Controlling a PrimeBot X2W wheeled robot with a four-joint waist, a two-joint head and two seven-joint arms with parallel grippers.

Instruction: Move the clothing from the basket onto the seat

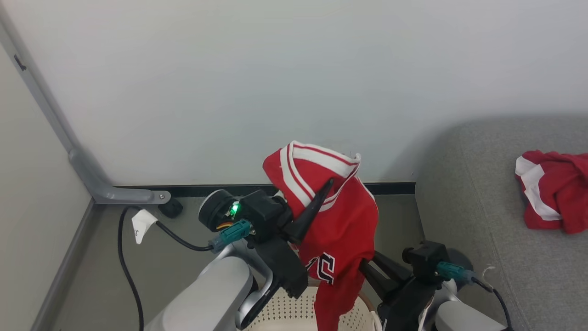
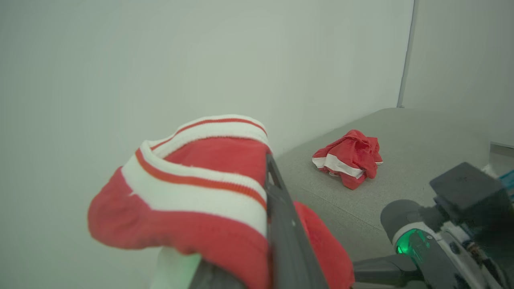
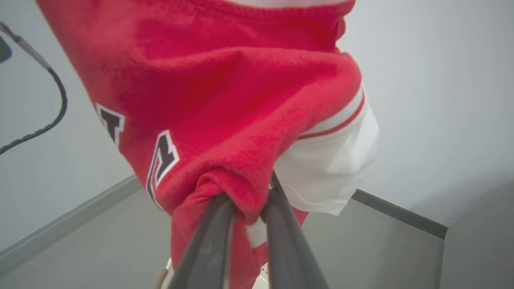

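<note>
A red jersey [image 1: 342,225] with white striped trim and dark block letters hangs in the air above the cream perforated basket [image 1: 285,315]. My left gripper [image 1: 327,187] is shut on its striped upper edge, one dark finger [image 2: 281,224] lying along the cloth. From the lower right, my right gripper [image 3: 249,197] is shut on a bunched fold of the jersey [image 3: 225,100] low on its side. A second red garment [image 1: 553,197] lies crumpled on the grey seat [image 1: 477,202] at the right, also seen as a heap [image 2: 349,158] on the cushion [image 2: 417,136].
A white wall with a black baseboard [image 1: 220,189] stands close behind. A grey metal bracket [image 1: 98,186] lies on the floor at the left, and a black cable [image 1: 126,271] with a white tag hangs from my left gripper. The seat's rounded edge is just right of my right arm.
</note>
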